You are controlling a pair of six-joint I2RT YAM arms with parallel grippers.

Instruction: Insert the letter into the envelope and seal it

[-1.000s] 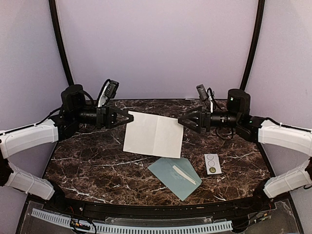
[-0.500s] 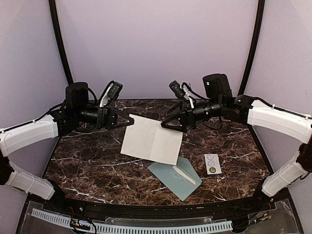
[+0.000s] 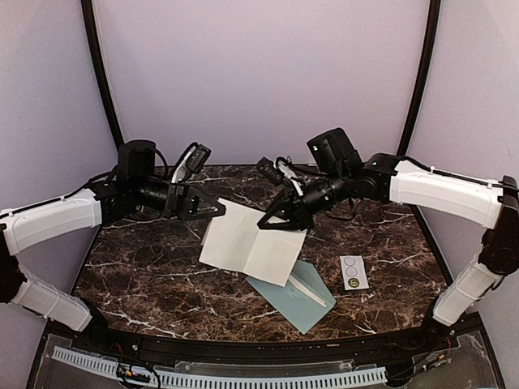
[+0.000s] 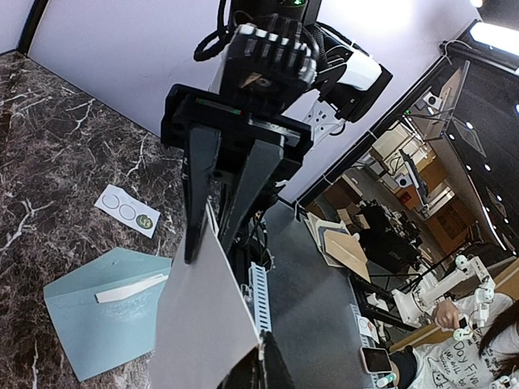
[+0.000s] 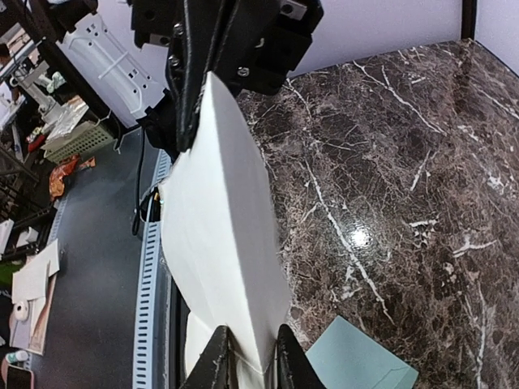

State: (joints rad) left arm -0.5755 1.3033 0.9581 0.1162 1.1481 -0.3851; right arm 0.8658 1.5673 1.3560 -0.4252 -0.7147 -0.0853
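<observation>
Letter (image 3: 247,243) now aloft between both jaws

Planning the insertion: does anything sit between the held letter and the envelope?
Only a narrow white strip lying on the envelope. The letter, gripped by the left pincer with the right pincer closing on it, hangs in the air with nothing else between.
</observation>
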